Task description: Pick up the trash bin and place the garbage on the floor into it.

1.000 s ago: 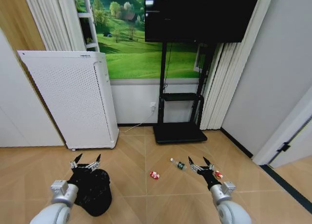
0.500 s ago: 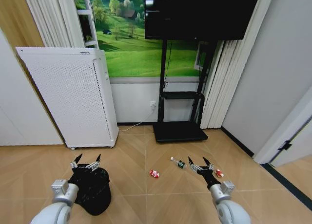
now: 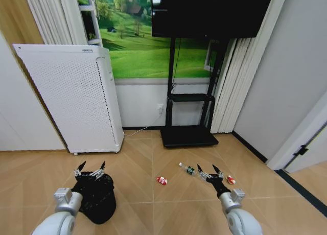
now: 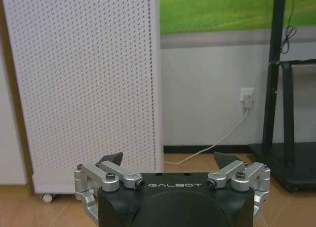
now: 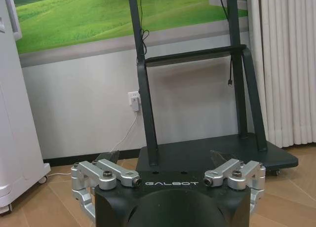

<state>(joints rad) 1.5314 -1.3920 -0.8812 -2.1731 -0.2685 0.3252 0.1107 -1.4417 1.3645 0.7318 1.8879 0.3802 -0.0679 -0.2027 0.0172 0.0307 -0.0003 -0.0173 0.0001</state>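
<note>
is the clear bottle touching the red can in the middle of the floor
Apart. The head view shows bare floor between the bottle and the can.

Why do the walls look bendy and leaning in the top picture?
The head view uses a wide lens, so the white appliance and the curtains slant outward near the edges, while the floor spreads wide. In the left wrist view the appliance stands straight. In the right wrist view the TV stand stays sharp, with soft, even light and no glare.

living room, tv on stand [image 3: 212,15], curtains [image 3: 232,87], parquet floor [image 3: 153,158]
</note>
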